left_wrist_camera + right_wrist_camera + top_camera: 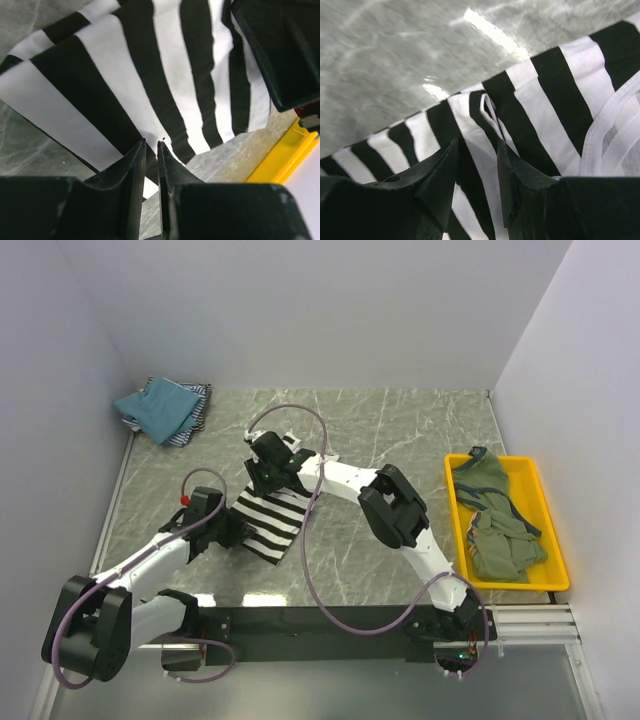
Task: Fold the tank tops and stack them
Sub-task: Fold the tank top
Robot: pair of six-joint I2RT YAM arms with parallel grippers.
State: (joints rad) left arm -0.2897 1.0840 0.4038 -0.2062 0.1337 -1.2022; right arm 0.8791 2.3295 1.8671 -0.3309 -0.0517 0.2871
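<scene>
Tabletop [400,430]: marbled, under both claws.
Black-and-white striped tank top [268,525]: lies beneath and between both claws.
Right claw [477,144]: jaws apart over the strap hem; risk of snagging it.
Left claw [151,143]: narrow slit at the cloth edge, grip unclear; the hem could slip and spoil the fold.

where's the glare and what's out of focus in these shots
Right wrist: a bright glare streak on the marble table, and its own fingers lose detail in shadow. Left wrist: the black-and-white striped tank top is sharp, the yellow tray slightly soft. Top external: even light, bright glare patches along the table's near edge.
</scene>
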